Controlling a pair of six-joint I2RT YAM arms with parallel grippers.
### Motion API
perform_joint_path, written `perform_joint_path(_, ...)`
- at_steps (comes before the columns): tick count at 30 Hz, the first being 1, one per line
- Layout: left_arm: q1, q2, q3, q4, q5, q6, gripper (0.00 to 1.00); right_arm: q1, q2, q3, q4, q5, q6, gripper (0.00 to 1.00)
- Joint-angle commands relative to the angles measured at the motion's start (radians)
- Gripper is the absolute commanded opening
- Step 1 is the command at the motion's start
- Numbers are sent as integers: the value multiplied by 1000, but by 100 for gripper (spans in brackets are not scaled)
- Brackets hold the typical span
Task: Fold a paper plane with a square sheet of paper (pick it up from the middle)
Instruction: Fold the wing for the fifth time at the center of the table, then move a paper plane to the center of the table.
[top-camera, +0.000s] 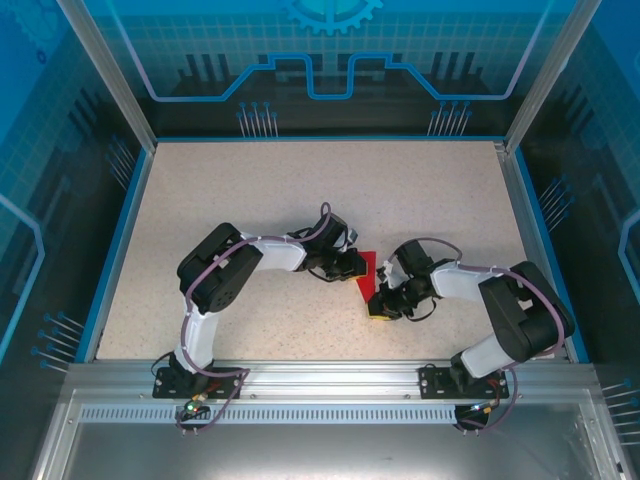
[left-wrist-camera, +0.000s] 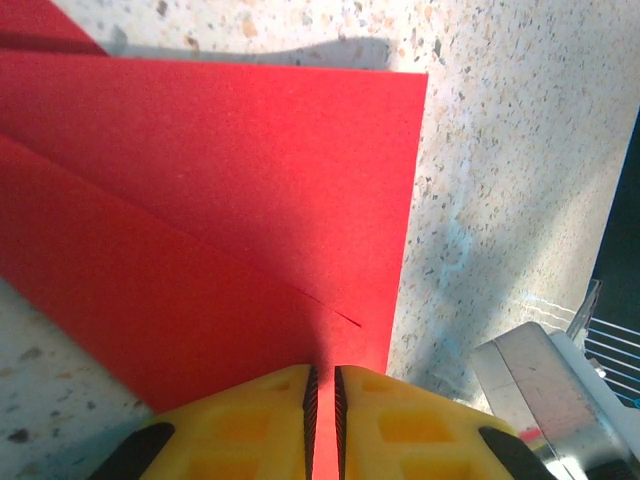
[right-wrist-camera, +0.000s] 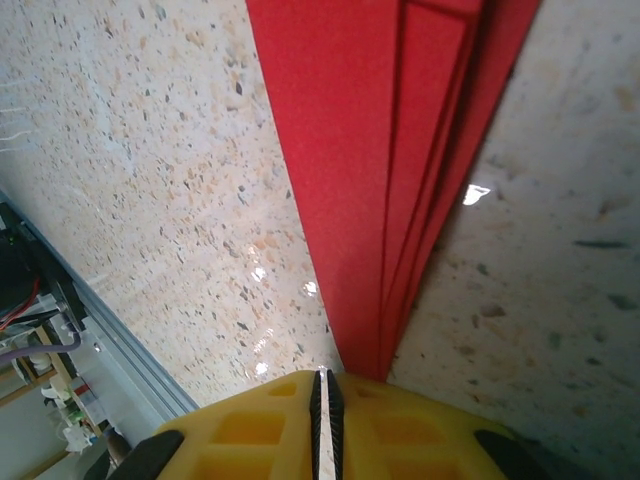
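The red sheet of paper lies on the speckled table between my two grippers, folded into layered flaps. In the left wrist view the paper lies flat with a diagonal fold and a straight right edge. My left gripper stands over its near edge, jaws shut to a thin slit with red showing through. In the right wrist view the paper tapers to a point like a paper plane, several layers stacked. My right gripper is shut, with the point running under its right finger. From above, the left gripper and right gripper flank the paper.
An aluminium rail runs along the near edge of the table, also seen as the rail by the right wrist. Blue walls and metal posts enclose the table.
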Motion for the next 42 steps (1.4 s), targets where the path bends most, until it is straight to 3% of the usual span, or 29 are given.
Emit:
perform_joint_path(1, -4, 38, 6, -75, -31, 5, 17, 14, -6, -17, -55, 40, -6, 14)
perform_joint_path(7, -5, 18, 22, -91, -36, 19, 19, -22, -178, 7, -143, 122, -3, 14)
perform_joint_path(11, -6, -31, 31, -93, -38, 29, 24, -160, -288, -12, -185, 169, 7, 19)
perform_joint_path(13, -12, -67, 34, -98, -50, 38, 32, -223, -315, -14, -209, 182, -2, 20)
perform_joint_path(17, -29, -148, 80, -219, -126, 88, 39, -305, -337, -7, -221, 196, -9, 24)
perform_joint_path(20, -50, -192, 119, -347, -231, 114, 51, -312, -327, 8, -208, 192, -3, 25)
perform_joint_path(23, -72, -190, 181, -509, -337, 108, 56, -312, -320, 12, -175, 173, 10, 25)
perform_joint_path(28, -114, -154, 254, -638, -440, 85, 61, -310, -313, 12, -136, 126, 20, 27)
perform_joint_path(42, -116, -34, 335, -628, -374, 55, 64, -247, -269, 26, -103, 87, 8, 30)
